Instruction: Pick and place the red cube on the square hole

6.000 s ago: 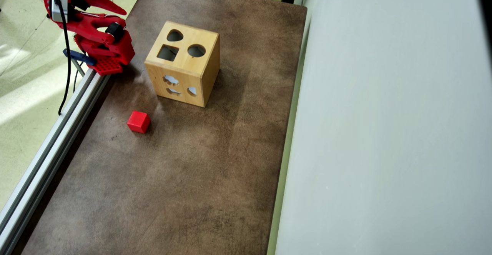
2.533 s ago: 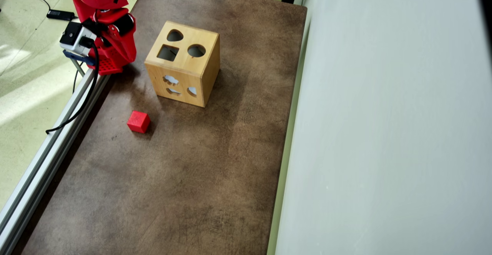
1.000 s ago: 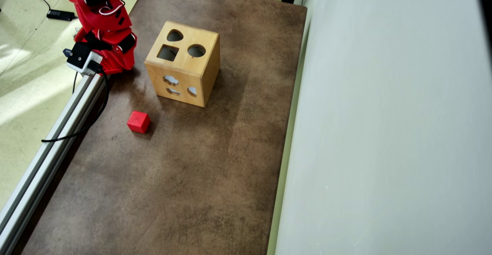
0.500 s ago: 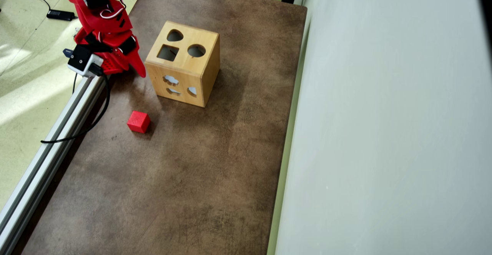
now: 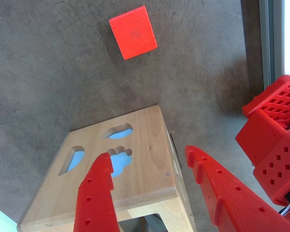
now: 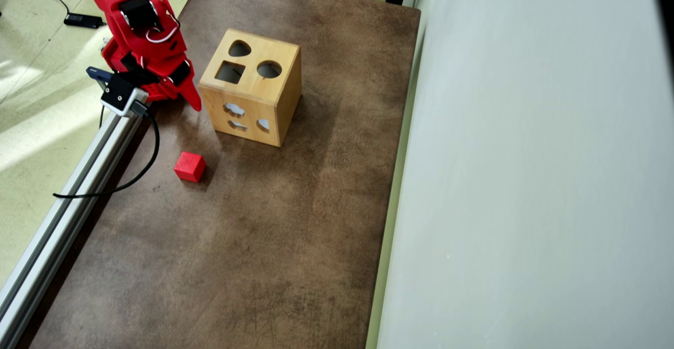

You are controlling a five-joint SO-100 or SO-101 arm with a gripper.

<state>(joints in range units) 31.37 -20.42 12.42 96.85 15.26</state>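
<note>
The red cube lies alone on the brown table, in front of and left of the wooden box. The square hole is a dark cutout in the box's top face, next to a round hole and a rounded one. My gripper hangs just left of the box's near left corner, well short of the cube. In the wrist view the gripper is open with nothing between its red fingers. The box's side face is under them and the cube lies farther ahead.
An aluminium rail runs along the table's left edge, with a black cable looping over it. A pale wall bounds the table on the right. The arm's red base fills the wrist view's right side.
The arm has swung out from its folded pose and tipped downward, bringing an open finger into view beside the box's left corner. Cube and box have not moved.
</note>
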